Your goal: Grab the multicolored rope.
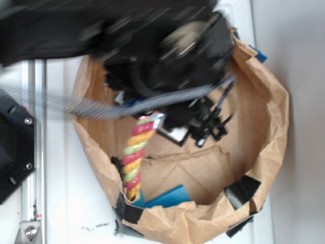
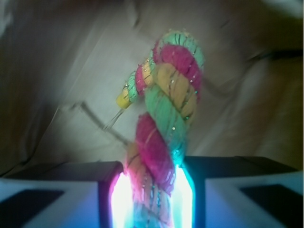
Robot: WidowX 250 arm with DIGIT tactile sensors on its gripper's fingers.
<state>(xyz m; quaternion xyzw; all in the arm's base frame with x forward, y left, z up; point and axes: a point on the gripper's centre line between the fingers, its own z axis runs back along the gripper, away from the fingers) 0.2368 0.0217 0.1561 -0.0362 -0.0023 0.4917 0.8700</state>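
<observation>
No brand, label or writing can be read in either view; the exterior picture is soft with blur, worst over the arm.

The multicolored rope (image 1: 135, 152) hangs inside the brown paper bag (image 1: 271, 127), near its left wall, running from just under the black arm (image 1: 167, 46) down toward the bag's near left corner. Its pink, yellow and light green strands show clearly. In the wrist view the rope (image 2: 164, 128) rises from between the two fingers (image 2: 57, 190) of the gripper (image 2: 152, 190), which are closed onto its lower end, and it bends over at the top so that its yellow tip points left. A glare of white and cyan light at the grip washes out the exact contact.

The arm hides the far part of the bag's floor and most of the gripper in the exterior view. A grey braided cable (image 1: 152, 101) crosses the bag from left to right just above the rope's top. A blue flat object (image 1: 167, 195) lies on the floor near the front wall, partly cut off by it. Black tape patches (image 1: 242, 190) sit on the bag's near rim. A black base (image 1: 12, 145) is cropped at the left edge.
</observation>
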